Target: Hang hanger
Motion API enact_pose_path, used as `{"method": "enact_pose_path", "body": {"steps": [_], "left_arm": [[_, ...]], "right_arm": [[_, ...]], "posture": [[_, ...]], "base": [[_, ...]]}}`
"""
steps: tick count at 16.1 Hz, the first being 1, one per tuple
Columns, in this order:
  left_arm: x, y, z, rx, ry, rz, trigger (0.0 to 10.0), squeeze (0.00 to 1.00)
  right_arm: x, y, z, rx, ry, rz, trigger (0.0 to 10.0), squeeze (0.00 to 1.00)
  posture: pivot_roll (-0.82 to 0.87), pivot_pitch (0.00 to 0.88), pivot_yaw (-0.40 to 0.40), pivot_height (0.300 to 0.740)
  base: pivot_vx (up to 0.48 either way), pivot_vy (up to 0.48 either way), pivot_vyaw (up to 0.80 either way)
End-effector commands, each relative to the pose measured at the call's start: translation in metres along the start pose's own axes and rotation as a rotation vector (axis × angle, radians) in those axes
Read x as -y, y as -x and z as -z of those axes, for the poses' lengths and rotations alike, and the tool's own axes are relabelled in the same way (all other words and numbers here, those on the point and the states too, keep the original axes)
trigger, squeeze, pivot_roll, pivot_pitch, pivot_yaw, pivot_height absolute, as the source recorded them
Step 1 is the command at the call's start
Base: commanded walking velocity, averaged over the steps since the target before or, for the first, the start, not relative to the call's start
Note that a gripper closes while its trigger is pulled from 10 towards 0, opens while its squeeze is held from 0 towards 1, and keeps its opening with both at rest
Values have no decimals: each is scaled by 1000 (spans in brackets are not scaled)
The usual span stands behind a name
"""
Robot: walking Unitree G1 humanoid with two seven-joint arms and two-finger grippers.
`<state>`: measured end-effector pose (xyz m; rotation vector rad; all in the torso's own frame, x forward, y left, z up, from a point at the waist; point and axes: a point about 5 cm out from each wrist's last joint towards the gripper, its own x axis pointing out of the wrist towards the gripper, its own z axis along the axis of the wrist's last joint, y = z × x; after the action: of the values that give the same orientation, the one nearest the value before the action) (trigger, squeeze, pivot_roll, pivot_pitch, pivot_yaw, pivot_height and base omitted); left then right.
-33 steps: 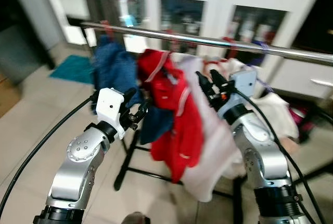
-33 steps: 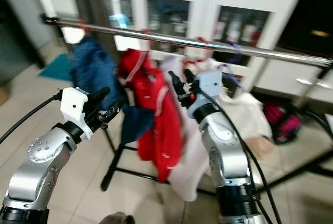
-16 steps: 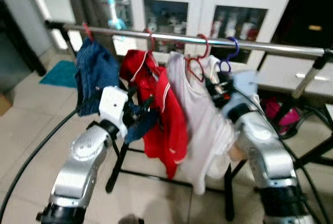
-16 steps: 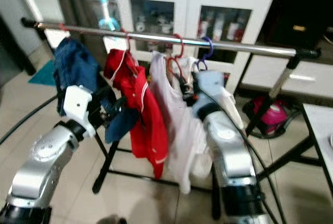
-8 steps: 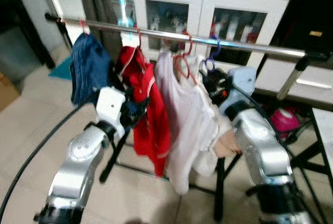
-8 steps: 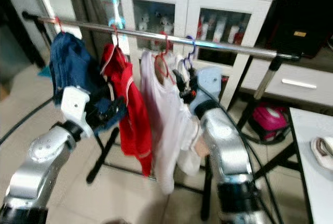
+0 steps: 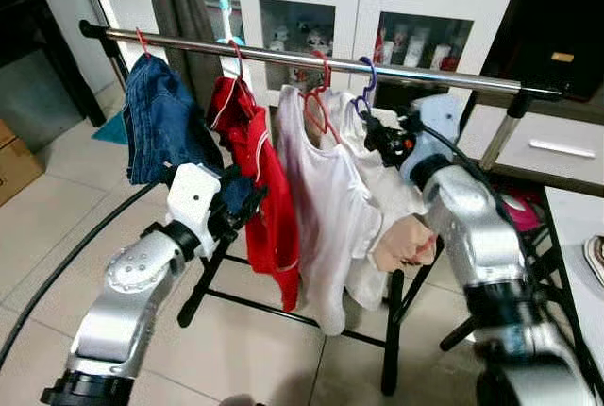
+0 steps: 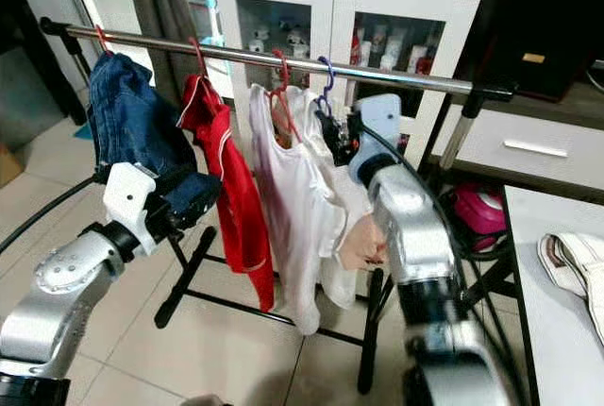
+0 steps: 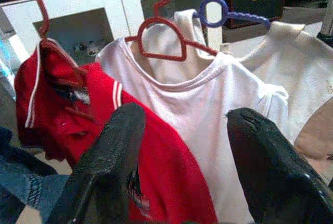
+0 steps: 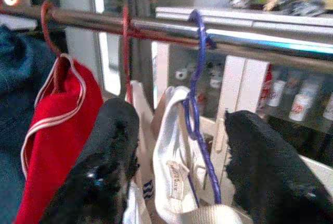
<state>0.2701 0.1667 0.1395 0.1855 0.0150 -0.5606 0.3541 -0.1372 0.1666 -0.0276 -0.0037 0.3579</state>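
Note:
A blue hanger carrying a cream garment hooks over the metal rail, rightmost in the row of clothes. My right gripper is raised just below the rail, open, and the hanger's neck lies in the gap ahead of its fingers. To the left hang a white T-shirt, a red shirt and blue jeans, all on red hangers. My left gripper is lower, open and holding nothing, in front of the red shirt and the jeans.
A white glass-door cabinet stands behind the rack. The rack's black legs spread over the tiled floor. A pink object lies behind the rack, a table edge is at right, and a cardboard box at left.
The whole picture has shifted and sharpened as the camera pulled back and rose. Both grippers stay raised by the clothes, the right one still at the blue hanger.

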Motion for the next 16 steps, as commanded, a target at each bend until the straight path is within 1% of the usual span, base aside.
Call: {"method": "enact_pose_path", "body": {"steps": [1,3,4,5,6,7,8,10,11,12,13,14,16], "left_arm": [[-10,3,-5,21,-10,-25,10000,0],[-8,3,-8,28,-5,14,10000,0],[0,6,-6,14,-3,96,10000,0],[3,7,-6,9,0,121,10000,0],[6,9,-5,3,7,154,10000,0],[10,11,-5,-2,7,187,10000,0],[12,12,-4,-6,8,209,10000,0],[14,14,-3,-13,6,228,10000,0],[15,14,-3,-16,5,233,10000,0],[15,16,-3,-20,3,235,10000,0],[15,17,-3,-25,2,237,10000,0],[14,18,-3,-31,2,237,10000,0],[15,25,-2,-48,8,243,10000,0]], "right_arm": [[6,-7,1,-25,15,-32,10000,1000],[13,-14,0,-46,34,-34,10000,1000],[22,-21,-1,-71,68,-1,10000,1000],[24,-23,-1,-88,78,3,10000,1000],[28,-25,0,-115,100,9,10000,345],[29,-28,0,-123,77,-11,10000,0],[29,-32,-3,-119,50,-42,10000,0],[27,-38,-7,-115,58,-62,10000,0],[28,-40,-7,-133,83,-38,10000,0],[32,-42,-8,-147,96,29,10000,0],[34,-43,-9,-149,75,73,10000,0],[36,-43,-10,-151,73,93,10000,0],[29,-47,-9,-171,61,54,10000,0]], "posture": [[53,0,33,740],[59,0,32,740],[60,0,34,740],[62,0,35,740],[63,0,35,740],[65,0,37,740],[66,0,39,740],[69,0,41,740],[73,0,40,740],[79,0,39,740],[82,0,37,740],[88,0,36,740],[94,0,41,740]], "base": [[0,0,0],[0,0,0],[0,0,0],[0,0,0],[0,0,0],[0,0,0],[0,0,0],[0,0,0],[0,0,0],[0,0,0],[0,0,0],[0,0,0],[0,0,0]]}}
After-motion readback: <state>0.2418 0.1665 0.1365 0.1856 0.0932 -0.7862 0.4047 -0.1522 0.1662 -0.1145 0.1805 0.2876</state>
